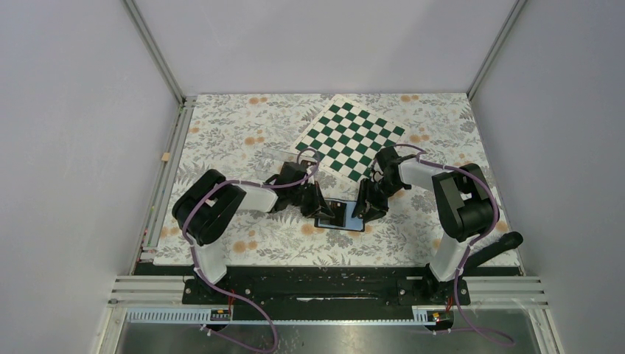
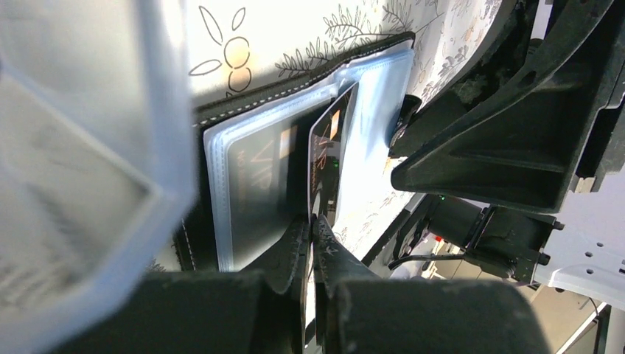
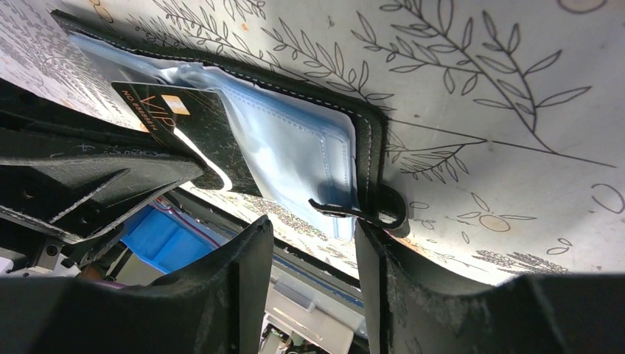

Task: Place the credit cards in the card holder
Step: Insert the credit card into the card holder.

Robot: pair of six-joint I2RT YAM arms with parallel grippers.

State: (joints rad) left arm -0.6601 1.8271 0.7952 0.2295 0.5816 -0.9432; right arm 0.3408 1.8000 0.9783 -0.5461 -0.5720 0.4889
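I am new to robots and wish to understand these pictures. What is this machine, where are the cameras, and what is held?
Two robot arms stand at a flower-patterned table, each ending in a two-finger gripper. One picture looks down from above; the others come from cameras on the left and right wrists. On the table lie a green-and-white checkered board, a clear plastic box and an open black card holder with clear sleeves. The left gripper is shut on a dark VIP card, at the sleeves. The right gripper is open by the holder's snap tab, holding nothing.
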